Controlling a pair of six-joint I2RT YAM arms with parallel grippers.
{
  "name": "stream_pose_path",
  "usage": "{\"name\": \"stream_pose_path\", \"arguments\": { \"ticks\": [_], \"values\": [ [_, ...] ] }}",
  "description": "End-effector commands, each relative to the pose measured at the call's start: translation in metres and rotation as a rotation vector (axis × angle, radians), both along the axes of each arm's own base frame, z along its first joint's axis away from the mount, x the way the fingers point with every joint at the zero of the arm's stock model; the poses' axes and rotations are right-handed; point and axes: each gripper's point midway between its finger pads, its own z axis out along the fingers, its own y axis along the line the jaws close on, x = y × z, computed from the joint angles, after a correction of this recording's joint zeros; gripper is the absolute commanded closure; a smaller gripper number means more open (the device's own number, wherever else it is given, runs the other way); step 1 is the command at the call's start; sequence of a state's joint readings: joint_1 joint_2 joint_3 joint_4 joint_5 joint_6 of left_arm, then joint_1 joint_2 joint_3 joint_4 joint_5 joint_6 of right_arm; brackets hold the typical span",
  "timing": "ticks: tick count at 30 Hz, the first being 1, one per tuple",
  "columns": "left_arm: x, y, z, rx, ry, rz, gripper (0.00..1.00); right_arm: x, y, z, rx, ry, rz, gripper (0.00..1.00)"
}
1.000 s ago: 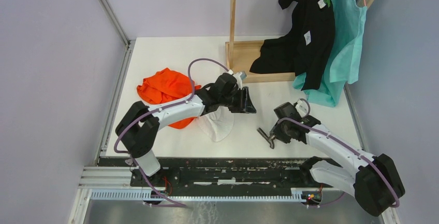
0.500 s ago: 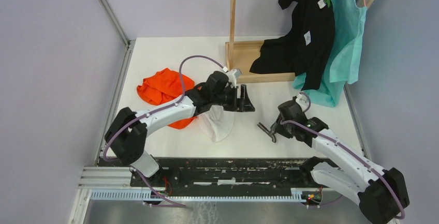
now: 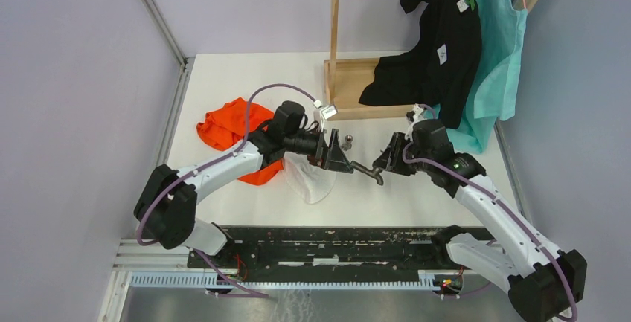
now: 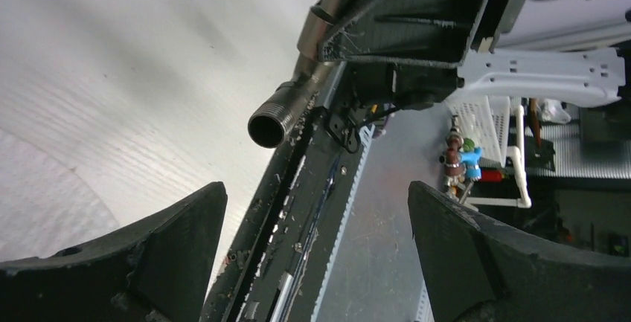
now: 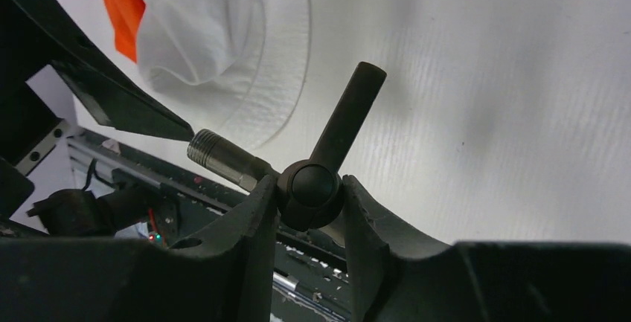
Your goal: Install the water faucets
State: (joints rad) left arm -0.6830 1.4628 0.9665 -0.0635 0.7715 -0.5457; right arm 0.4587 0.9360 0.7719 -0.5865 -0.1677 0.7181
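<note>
Right tool [image 5: 309,192] tight around faucet [image 5: 327,151] (threaded end near left tool [image 4: 312,210], wide apart)

My left claw [image 4: 314,188] and right claw [image 5: 309,188] are black. The tap part [image 5: 346,117] is dark grey, with a paler grey end. My cables [image 3: 271,88] are purple. The table [image 3: 245,76] is white. One cloth [image 3: 231,125] is orange, one cloth [image 3: 312,177] white. The shirt [image 3: 439,47] is black, the gown [image 3: 495,54] sea-green, the wooden stand [image 3: 350,84] light brown.

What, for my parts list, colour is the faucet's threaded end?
Dull silver-grey; the faucet's threaded end shows clearest in right wrist view.
</note>
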Motion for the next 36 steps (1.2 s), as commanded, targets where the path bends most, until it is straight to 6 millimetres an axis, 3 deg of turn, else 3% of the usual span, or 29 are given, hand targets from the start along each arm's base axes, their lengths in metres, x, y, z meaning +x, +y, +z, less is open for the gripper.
{"name": "stream_pose_path", "arguments": {
  "ticks": [1,10,14,20,25,26,28,29,33,36],
  "values": [
    [-0.020,-0.003,0.016,-0.098,-0.045,-0.151,0.03,0.005,0.023,0.038,0.153,-0.052,0.126,1.00],
    [-0.021,-0.020,0.009,-0.131,0.005,-0.152,0.07,0.000,0.032,0.044,0.196,-0.033,0.175,1.00],
    [-0.018,-0.026,0.008,-0.155,0.030,-0.145,0.20,-0.003,0.032,0.045,0.201,-0.037,0.184,1.00],
    [-0.019,-0.028,0.010,-0.169,0.039,-0.159,0.51,-0.005,0.032,0.041,0.203,-0.019,0.190,1.00],
    [-0.021,-0.027,0.005,-0.153,0.047,-0.163,0.57,-0.005,0.034,0.043,0.215,-0.023,0.196,1.00],
    [-0.022,-0.027,0.004,-0.151,0.050,-0.165,0.56,-0.005,0.035,0.044,0.217,-0.025,0.198,1.00],
    [-0.024,-0.027,0.003,-0.142,0.055,-0.175,0.38,-0.004,0.034,0.045,0.218,-0.026,0.195,1.00],
    [-0.023,-0.026,0.000,-0.119,0.045,-0.172,0.24,-0.004,0.034,0.046,0.220,-0.027,0.194,1.00],
    [-0.023,-0.025,-0.001,-0.114,0.035,-0.169,0.33,-0.005,0.035,0.046,0.227,-0.026,0.197,1.00],
    [-0.024,-0.026,-0.003,-0.109,0.041,-0.173,0.33,-0.005,0.037,0.046,0.233,-0.025,0.199,1.00]
  ]
}}
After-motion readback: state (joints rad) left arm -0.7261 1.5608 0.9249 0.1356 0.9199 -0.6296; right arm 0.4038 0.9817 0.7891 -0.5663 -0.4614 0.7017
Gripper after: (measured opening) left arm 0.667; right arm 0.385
